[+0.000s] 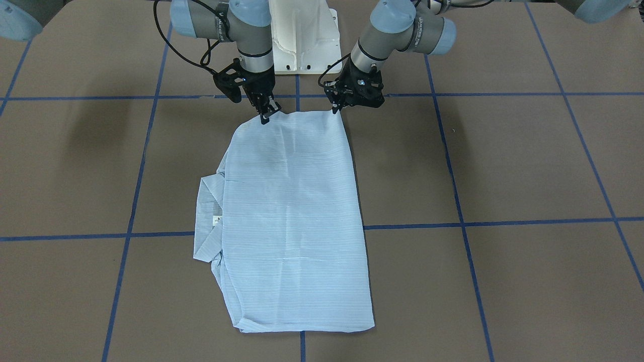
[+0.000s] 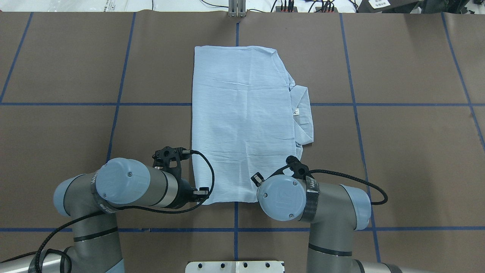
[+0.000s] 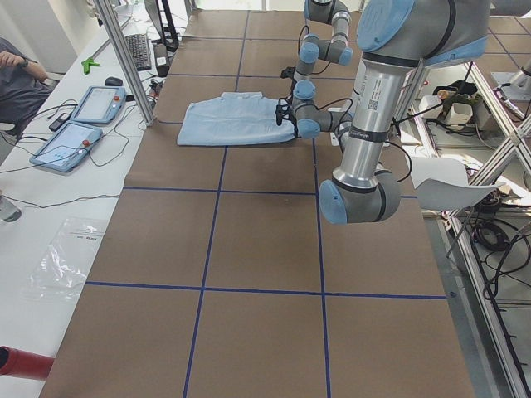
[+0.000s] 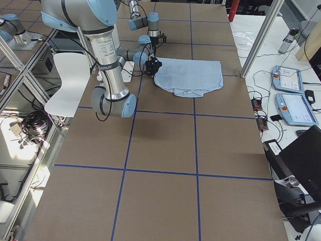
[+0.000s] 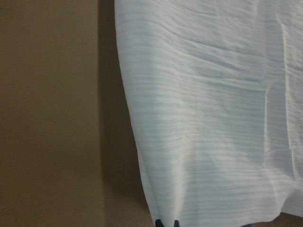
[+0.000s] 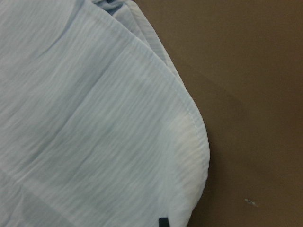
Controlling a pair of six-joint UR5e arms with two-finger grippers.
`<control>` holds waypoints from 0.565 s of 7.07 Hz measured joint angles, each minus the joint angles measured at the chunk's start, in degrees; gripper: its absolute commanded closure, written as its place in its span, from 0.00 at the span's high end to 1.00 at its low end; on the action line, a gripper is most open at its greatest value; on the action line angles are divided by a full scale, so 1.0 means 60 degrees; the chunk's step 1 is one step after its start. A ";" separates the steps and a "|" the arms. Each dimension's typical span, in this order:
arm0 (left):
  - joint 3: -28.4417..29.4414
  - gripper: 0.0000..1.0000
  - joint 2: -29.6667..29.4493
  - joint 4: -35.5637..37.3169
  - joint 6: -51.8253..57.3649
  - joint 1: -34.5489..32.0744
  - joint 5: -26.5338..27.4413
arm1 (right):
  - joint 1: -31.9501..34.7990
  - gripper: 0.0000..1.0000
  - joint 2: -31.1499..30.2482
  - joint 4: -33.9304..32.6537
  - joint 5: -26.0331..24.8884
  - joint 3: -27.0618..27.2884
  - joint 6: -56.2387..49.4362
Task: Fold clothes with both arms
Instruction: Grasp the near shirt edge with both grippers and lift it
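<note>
The shirt (image 1: 297,216) lies folded on the worktop (image 1: 503,166), and its collar (image 1: 204,236) sticks out on the robot's right. The right gripper (image 1: 265,116) and the left gripper (image 1: 336,107) each pinch one near corner, with the jaws almost together. The wrist views cut off the fingertips, and the overhead view partly hides both grippers.

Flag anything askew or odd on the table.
The shirt is folded into a neat panel, but its collar and a crumpled edge stick out past the side toward the robot's right. Nothing else stands out.
</note>
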 measured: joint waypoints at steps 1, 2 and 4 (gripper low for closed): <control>-0.0037 0.00 -0.0006 0.0000 0.0005 0.0000 -0.0036 | 0.0004 0.00 -0.0015 -0.0044 0.0016 0.0096 -0.0040; -0.0167 0.00 0.0011 0.0003 0.0012 -0.0007 -0.0076 | 0.0009 0.00 -0.0059 -0.0078 0.0036 0.0282 -0.0059; -0.0668 0.00 0.0104 0.0023 0.0000 -0.0018 -0.0090 | -0.0070 0.00 -0.0148 -0.0744 0.0059 0.1210 -0.0061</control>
